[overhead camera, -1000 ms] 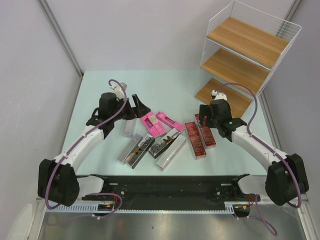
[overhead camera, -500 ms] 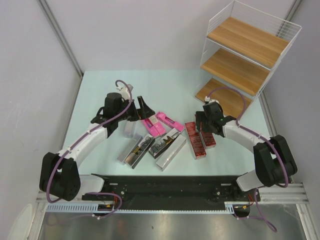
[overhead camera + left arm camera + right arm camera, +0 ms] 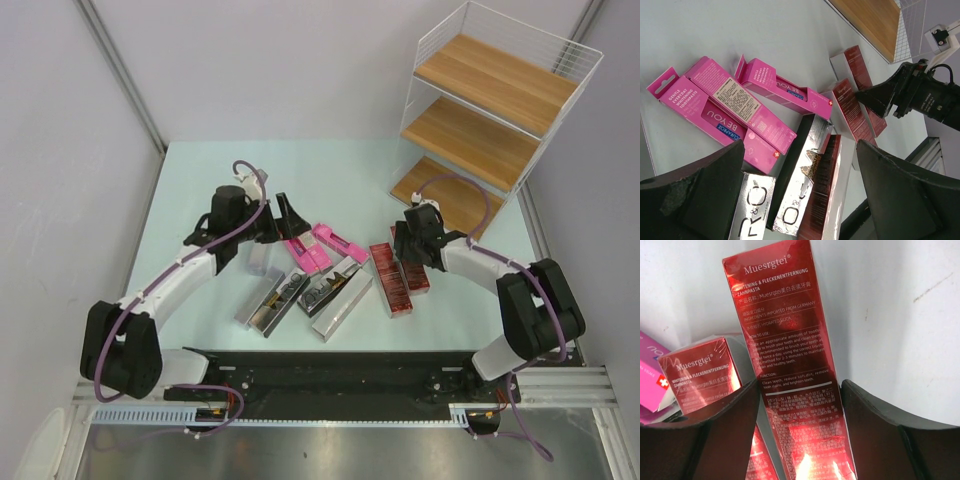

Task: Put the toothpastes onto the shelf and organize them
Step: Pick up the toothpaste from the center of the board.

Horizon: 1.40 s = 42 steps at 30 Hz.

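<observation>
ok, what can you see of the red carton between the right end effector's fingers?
The red carton is long, slim, glossy foil-like dark red, white print reading Muesrgtei, whitening Zahnpasta. It lies flat on the pale table. The right end effector straddles it, fingers at both long sides; firm grip unclear. A second red carton lies beside it.

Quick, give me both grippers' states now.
Left gripper: open, holding nothing.
Right gripper: astride a red carton; grip cannot be told.
</observation>
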Motion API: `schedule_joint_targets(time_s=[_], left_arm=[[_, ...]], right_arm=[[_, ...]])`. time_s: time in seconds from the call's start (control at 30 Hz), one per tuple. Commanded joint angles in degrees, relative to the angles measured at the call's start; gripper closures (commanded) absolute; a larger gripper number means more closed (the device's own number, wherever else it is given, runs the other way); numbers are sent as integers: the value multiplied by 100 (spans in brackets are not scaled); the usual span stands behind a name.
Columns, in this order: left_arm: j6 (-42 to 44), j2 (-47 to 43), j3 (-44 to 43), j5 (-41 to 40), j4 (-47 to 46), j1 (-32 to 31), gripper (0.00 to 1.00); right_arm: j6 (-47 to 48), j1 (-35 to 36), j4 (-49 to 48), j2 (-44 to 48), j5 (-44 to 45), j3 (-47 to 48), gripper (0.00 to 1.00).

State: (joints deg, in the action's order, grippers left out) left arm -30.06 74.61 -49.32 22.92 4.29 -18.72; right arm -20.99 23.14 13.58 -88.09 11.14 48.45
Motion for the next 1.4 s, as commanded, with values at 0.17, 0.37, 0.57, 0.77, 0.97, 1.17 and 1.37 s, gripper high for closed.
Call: schedule_joint_targets(time_s=[0.17, 0.37, 0.57, 0.77, 0.97, 1.17, 1.37], left_arm=[[-79, 168, -289, 178, -227, -167, 0], [53, 72, -394, 82, -69, -202, 0], [115, -271, -342, 72, -244, -211, 0], [-61, -474, -157, 362, -1061, -395, 0], [-193, -62, -490, 477, -1826, -1255, 0], [-17, 800, -1474, 932, -2240, -2416, 0], [255, 1547, -2388, 1408, -2328, -3023, 0]], right_arm=[[-45, -55, -163, -516, 276, -11, 42], [-45, -20, -163, -227, 196, -11, 64], [-150, 7, -172, 985, 117, -2, 66], [-598, -2, -461, 2776, 257, -2, 66], [-1257, 15, -1067, 3895, 556, -11, 69], [-2031, 42, -1788, 4564, 653, -151, 69], [-2172, 77, -1895, 4661, 416, -151, 69]])
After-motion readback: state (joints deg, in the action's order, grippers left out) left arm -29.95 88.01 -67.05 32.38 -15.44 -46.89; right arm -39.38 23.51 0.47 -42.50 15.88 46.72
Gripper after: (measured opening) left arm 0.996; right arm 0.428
